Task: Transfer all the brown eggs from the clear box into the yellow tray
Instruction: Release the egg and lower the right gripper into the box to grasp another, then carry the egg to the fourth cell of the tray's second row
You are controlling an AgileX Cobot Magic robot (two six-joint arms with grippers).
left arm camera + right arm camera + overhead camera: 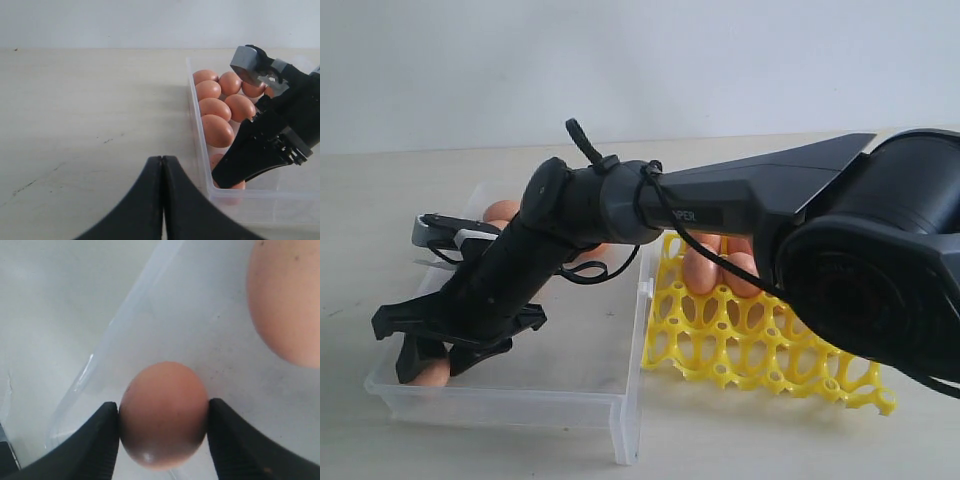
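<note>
My right gripper (438,362) reaches down into the near left corner of the clear box (570,375). Its two fingers press against both sides of one brown egg (163,410), which sits low at the box floor (215,330). A second egg (290,300) lies just beyond it. Several more brown eggs (215,107) lie bunched at the far end of the box (197,125). Some eggs (705,268) sit in the back cups of the yellow tray (770,355). My left gripper (163,160) is shut and empty over the bare table beside the box.
The yellow tray stands right next to the clear box, touching its right wall (632,400). The right arm (740,205) crosses above the tray and the box. A pale wall rises behind the table (75,125).
</note>
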